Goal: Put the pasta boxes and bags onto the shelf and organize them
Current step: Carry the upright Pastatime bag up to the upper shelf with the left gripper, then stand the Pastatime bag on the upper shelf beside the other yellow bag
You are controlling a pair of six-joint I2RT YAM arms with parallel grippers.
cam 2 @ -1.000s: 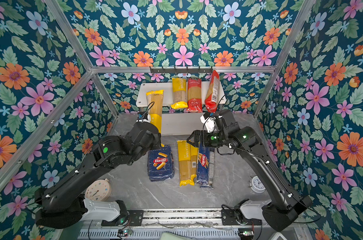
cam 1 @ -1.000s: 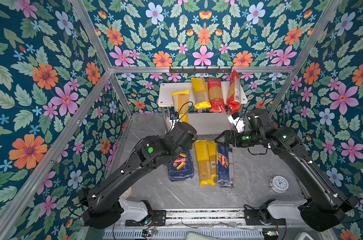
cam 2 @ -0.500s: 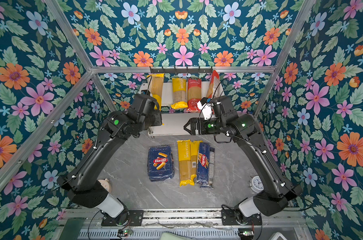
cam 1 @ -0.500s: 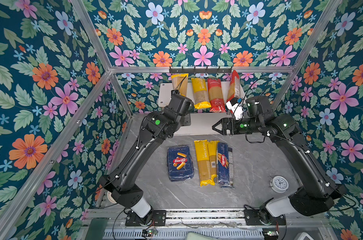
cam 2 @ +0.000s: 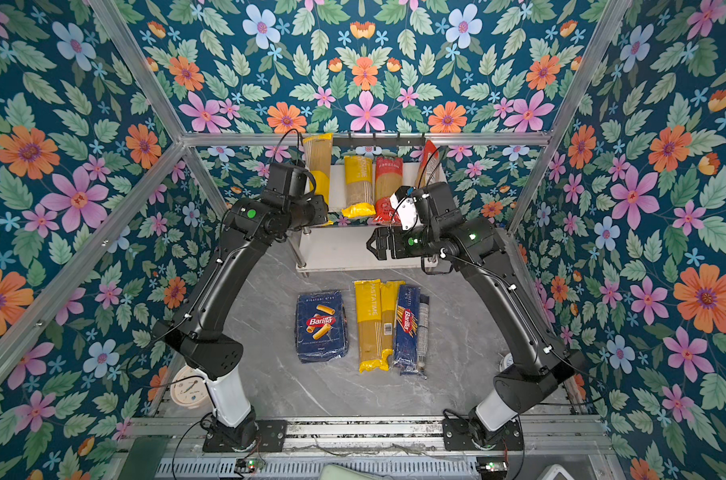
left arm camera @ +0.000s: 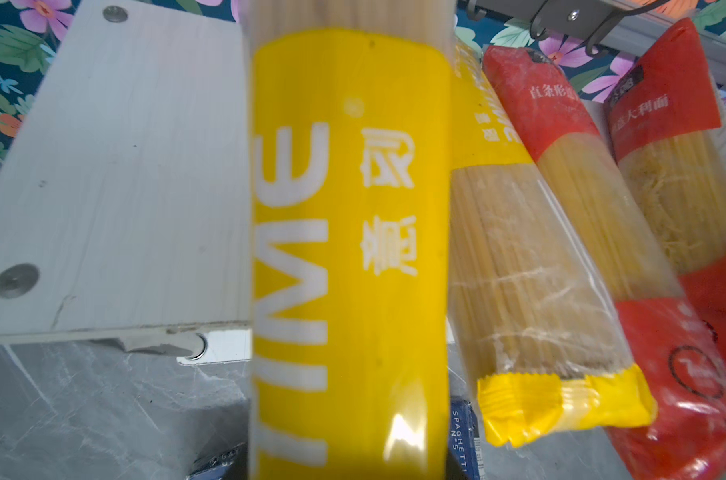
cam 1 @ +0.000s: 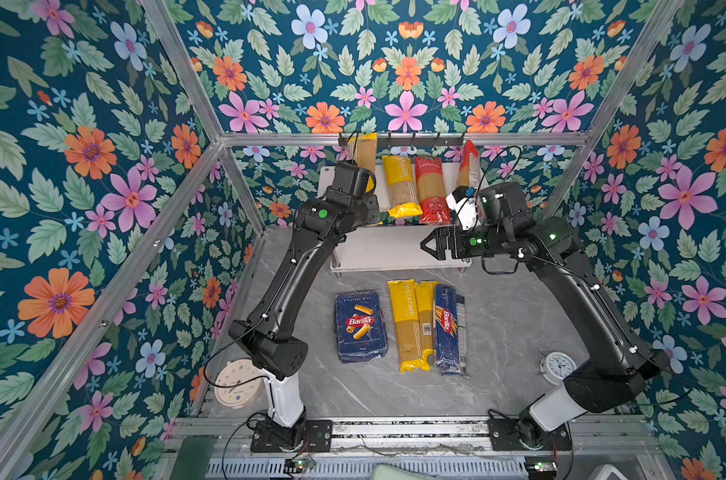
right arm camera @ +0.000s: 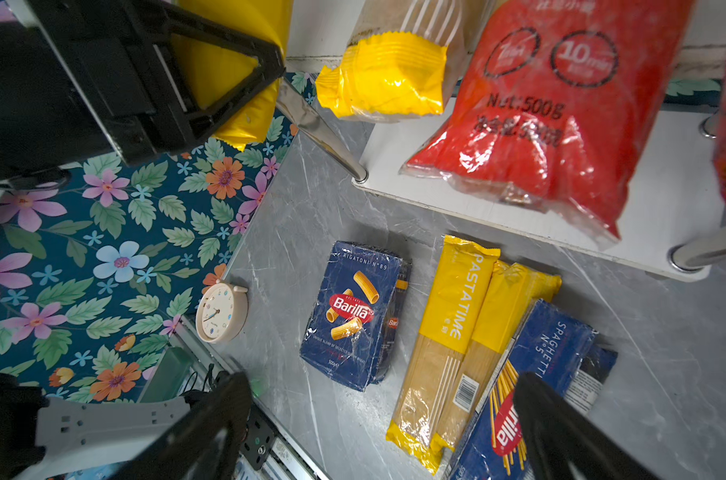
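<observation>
Left fingers [right arm camera: 265,68] are pinching a yellow spaghetti bag [left arm camera: 348,249] over the top board of the shelf [cam 1: 386,249], right beside another yellow bag [cam 1: 400,187] and two red bags [cam 1: 431,187] up there. Right fingers [right arm camera: 560,428] spread wide, holding nothing. Blue box [cam 1: 360,326] sits on the table [cam 1: 510,332].

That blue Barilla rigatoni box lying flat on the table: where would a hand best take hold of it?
Probably from straight above, around the middle of the Barilla rigatoni box, pinching its two long side edges. It lies flat, label up, so only those narrow sides offer opposing faces, and a small gap separates it from the yellow Pastatime bag beside it.
</observation>
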